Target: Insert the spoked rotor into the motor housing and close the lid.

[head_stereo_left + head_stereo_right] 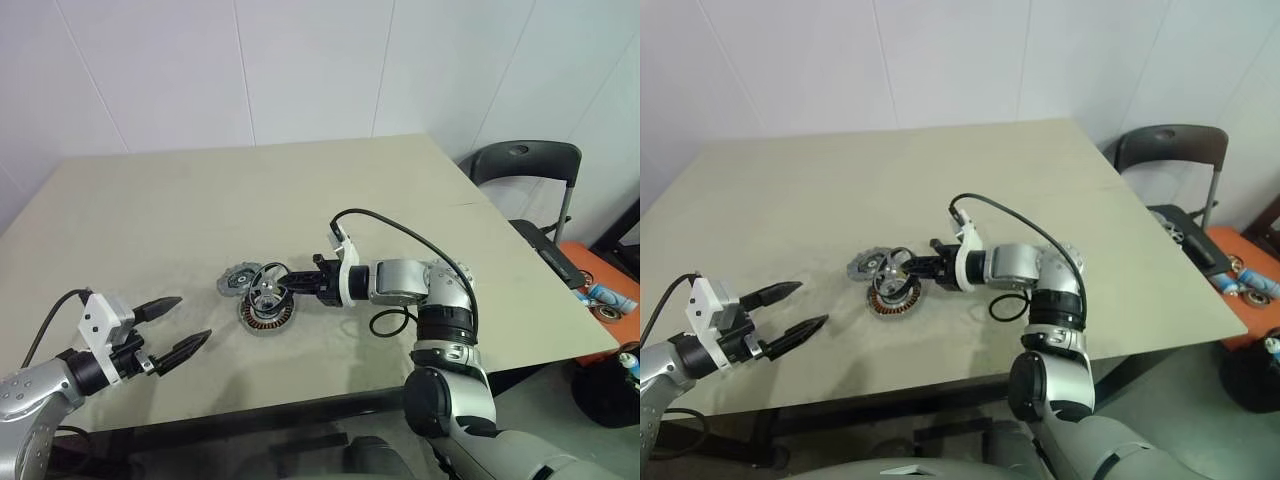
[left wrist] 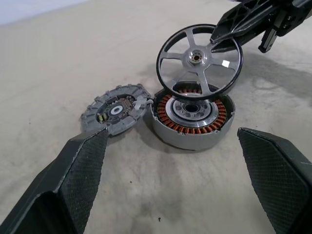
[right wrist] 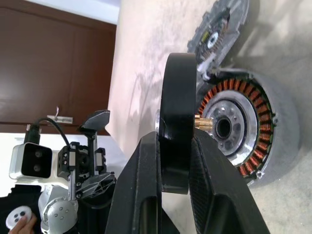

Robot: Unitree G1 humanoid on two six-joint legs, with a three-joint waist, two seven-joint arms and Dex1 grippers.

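Left tool (image 1: 178, 325), nearest your cam, hangs w/ fingers spread wide & empty over the table (image 1: 150, 200) top, well apart from the parts. Right tool (image 2: 222, 40) is clenched on the rim of the spoked rotor (image 2: 199, 61), holding it tilted just above the motor housing (image 2: 193, 116), which sits on the table w/ copper windings facing up. Lid (image 2: 114, 108) lies flat on the table, touching or just beside the housing's side; can't tell which. Risks, as I'd judge: rotor is up on edge, not level, so if you lower it like this the rim could catch the housing wall or scrape the windings; level it & centre the hub over the bore first. Pinch is only on a thin rim, so it may pivot or slip when it meets the housing. Housing isn't braced, so a side push could slide it into the lid. Hard to read: the gap btwn rotor & housing, whether the hub shaft is lined up w/ the centre hole, & the rotor's underside. Tool fingers cover part of the rim in the right wrist view.
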